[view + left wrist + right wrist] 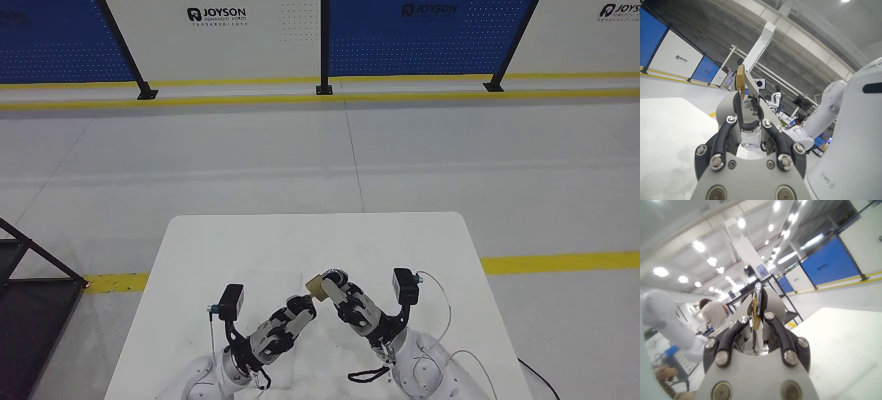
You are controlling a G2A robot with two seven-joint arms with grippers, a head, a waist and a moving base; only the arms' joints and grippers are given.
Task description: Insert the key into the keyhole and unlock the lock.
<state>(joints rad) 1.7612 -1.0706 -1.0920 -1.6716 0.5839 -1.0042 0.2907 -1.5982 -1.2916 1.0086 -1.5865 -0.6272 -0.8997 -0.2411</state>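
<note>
The right gripper [759,295] is closed narrowly on the lock [755,321]. Its fingers [775,302] press in from either side, and the silver shackle [757,294] sits between them. The brass body sticks out of that grip towards the left gripper [303,308], so the lock's long axis runs from one gripper to the other, with the shackle end on the right gripper's side and the body's far end facing the left one. In the right wrist view the lock shows edge-on, a thin brass slab in line with the gripper's own reach.

In the left wrist view the lock stands just beyond the left gripper's tip, again edge-on, with its narrow face turned to the camera. A thin silver sliver that looks to be the key [738,91] touches the end of the brass body nearest the left gripper. It is too small to show how deep it sits, or whether it is in the keyhole at all. The left gripper is partly open, but I cannot tell whether it has hold of the key.

Both grippers meet tip to tip, with the lock between them, carried clear of the white table [300,240]. They are over the part of the table nearest the robot.
</note>
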